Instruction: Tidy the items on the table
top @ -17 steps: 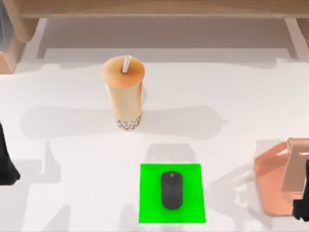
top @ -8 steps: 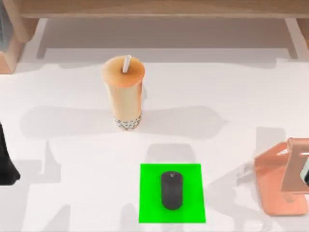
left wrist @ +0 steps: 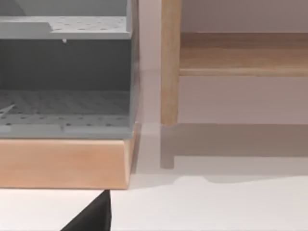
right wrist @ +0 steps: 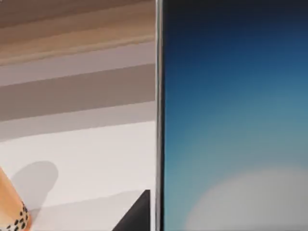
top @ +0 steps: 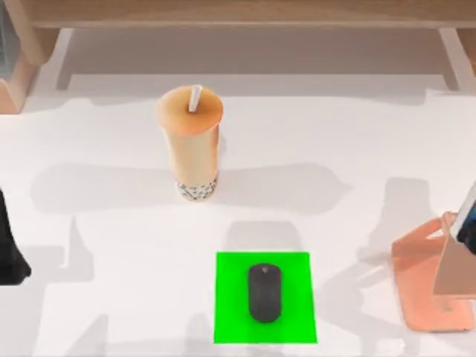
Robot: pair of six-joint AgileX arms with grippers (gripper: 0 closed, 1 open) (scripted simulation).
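Grips the silver-edged smartphone [right wrist: 231, 120] in the right gripper [right wrist: 142, 212], tilted just above the pink-copper stand [top: 424, 290] at the table's [top: 335, 134] right edge. Leaves the bubble-tea cup [top: 190, 145] upright mid-table and the black mouse [top: 264, 292] on the green mat [top: 297, 327]. Parks the left arm [top: 9, 253] at the left edge, grip impossible to tell.

Green mat [top: 265, 297] front-centre; pink-copper stand [top: 431, 286] at right; wooden shelf [top: 238, 15] behind
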